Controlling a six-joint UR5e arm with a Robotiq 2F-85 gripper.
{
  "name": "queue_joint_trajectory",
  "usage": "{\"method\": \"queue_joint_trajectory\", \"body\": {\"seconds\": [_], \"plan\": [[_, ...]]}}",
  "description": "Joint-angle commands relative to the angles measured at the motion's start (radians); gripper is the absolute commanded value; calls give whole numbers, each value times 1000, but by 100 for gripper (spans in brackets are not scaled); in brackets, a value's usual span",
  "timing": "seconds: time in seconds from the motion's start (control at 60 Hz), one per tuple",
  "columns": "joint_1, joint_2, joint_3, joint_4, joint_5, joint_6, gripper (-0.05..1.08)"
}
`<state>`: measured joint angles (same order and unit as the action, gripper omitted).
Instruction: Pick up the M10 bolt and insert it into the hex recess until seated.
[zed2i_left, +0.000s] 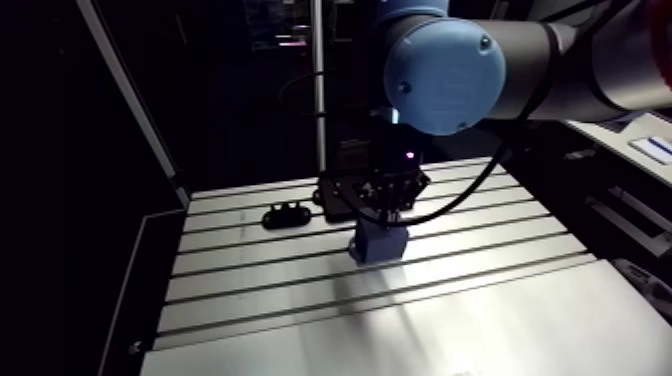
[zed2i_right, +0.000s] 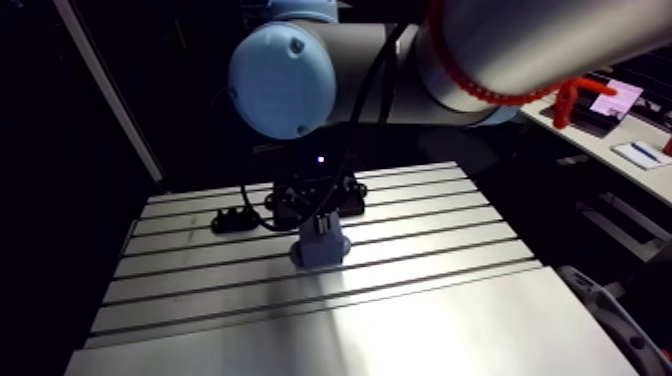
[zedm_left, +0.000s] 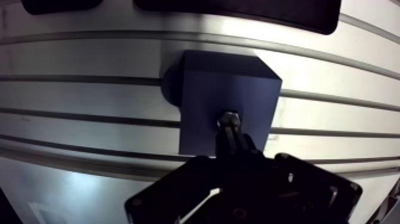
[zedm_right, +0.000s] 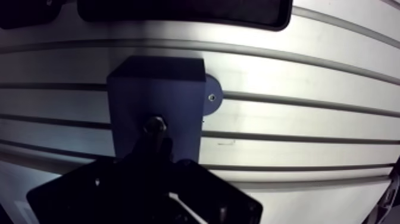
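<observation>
Nothing legible in view.
The blue block (zedm_left: 226, 101), the slotted surface (zed2i_left: 480, 300) and the arm's joint cap (zed2i_left: 445, 75) carry no lettering, number or label that can be read.

a bright glare falls across the slotted aluminium table (zed2i_left: 480, 300) amid dim surroundings.

A slotted aluminium bench (zed2i_left: 480, 300) is lying under bright light, with dark grooves running side by side across its top. A small black, lumpy part (zed2i_left: 287, 213) is sitting on the bench toward its far left side. Just beside it, a larger flat black piece with rounded corners (zedm_left: 238, 13) is lying partly hidden. Neither piece is showing enough detail to identify.
</observation>
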<state>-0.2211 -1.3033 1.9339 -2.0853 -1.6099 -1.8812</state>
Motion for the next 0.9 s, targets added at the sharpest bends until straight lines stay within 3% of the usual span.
{"method": "queue_joint_trajectory", "body": {"seconds": [0.017, 0.9], "plan": [[0, 0, 3, 0, 0, 0, 101], [0, -10, -9, 1, 6, -3, 101]]}}
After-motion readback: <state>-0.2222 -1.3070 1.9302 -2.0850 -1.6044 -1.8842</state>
